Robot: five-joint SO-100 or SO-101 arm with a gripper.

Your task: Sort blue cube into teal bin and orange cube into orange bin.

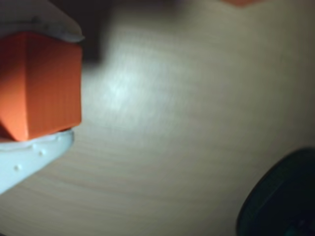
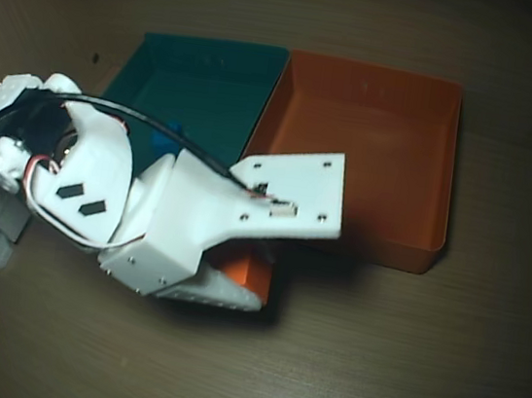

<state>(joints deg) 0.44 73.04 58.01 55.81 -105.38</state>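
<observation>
While the white arm (image 2: 146, 213) stretches across the wooden table (image 2: 373, 351) in the overhead view, its gripper (image 2: 254, 274) is clamped on the orange cube (image 2: 254, 274), and only a corner of that cube peeks out from under the white wrist plate! It sits just in front of the near wall of the orange bin (image 2: 381, 145), outside the tray, close to where the two trays meet. Over in the wrist view, the picture is clear: the orange cube (image 1: 42, 83) is pinched between two white fingers (image 1: 34, 155), one above and one below, both pressing flat on its faces, with the gripper (image 1: 39, 86) at the left edge. Pale wood grain fills the rest of that view, a dark rounded object (image 1: 280, 196) cuts into the lower right corner, and a sliver of orange shows at the top edge. Back overhead, the teal bin (image 2: 215, 65) stands side by side with the orange one, walls touching. A speck of the blue cube (image 2: 164, 139) shows inside the teal bin, mostly hidden by the arm and its black cable (image 2: 158, 124).
</observation>
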